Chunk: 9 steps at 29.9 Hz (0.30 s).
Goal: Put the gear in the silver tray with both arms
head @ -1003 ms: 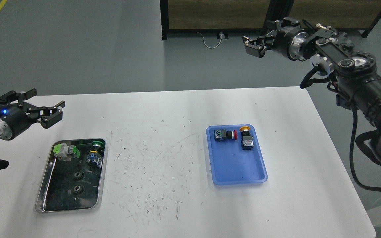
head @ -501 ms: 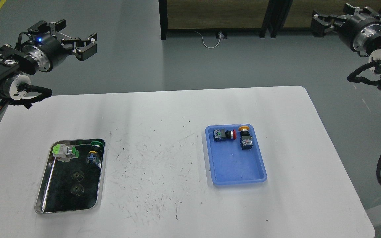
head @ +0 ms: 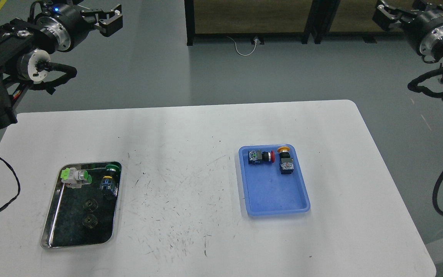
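The silver tray lies on the white table at the front left. Two small dark gears lie on its dark bottom. A green push-button switch and a second switch with a green cap lie at its far end. My left gripper is raised high above the table's far left corner, open and empty. My right gripper is raised at the top right, beyond the table. It is dark and cut by the frame edge, so its jaws are unclear.
A blue plastic tray sits right of the table's centre, with a red-button switch and a yellow-button switch at its far end. A dark-framed wooden panel stands on the floor behind the table.
Both arms have risen, and the right one has swung outward. The left gripper went from beside the silver tray to the top left corner. The right gripper moved to the top right. Nothing in the trays has moved.
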### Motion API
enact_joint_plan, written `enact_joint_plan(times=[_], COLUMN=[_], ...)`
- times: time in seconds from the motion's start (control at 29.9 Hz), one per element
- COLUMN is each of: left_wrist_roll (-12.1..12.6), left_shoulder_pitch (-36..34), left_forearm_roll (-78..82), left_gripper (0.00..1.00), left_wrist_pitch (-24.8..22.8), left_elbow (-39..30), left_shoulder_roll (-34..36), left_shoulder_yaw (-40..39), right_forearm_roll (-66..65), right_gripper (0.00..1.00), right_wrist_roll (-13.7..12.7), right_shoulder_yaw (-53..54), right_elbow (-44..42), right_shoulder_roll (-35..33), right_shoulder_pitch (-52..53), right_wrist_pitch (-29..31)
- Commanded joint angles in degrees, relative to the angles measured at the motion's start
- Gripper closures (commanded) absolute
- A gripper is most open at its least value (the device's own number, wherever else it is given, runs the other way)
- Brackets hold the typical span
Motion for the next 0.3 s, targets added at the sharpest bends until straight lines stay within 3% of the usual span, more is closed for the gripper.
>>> enact_joint_plan(times=[0.0,0.27], left_wrist_roll=[-0.32,-0.5], left_shoulder_pitch=[-0.85,-1.47], left_forearm_roll=[-0.43,-0.43], left_gripper=[0.03,0.02], left_wrist_pitch=[0.43,4.82], left_elbow=[0.02,0.02], left_shoulder_roll=[-1.03,-4.19], left_shoulder_yaw=[-0.03,0.06], right_forearm_roll=[0.0,0.0], right_gripper=[0.01,0.01], right_wrist_roll=[-0.08,0.45], right_shoulder_yaw=[-0.51,-0.51], right_elbow=[-0.02,-0.19], right_shoulder_roll=[0.01,-1.39], right_shoulder_pitch=[0.25,2.44], right_wrist_pitch=[-0.03,-0.03])
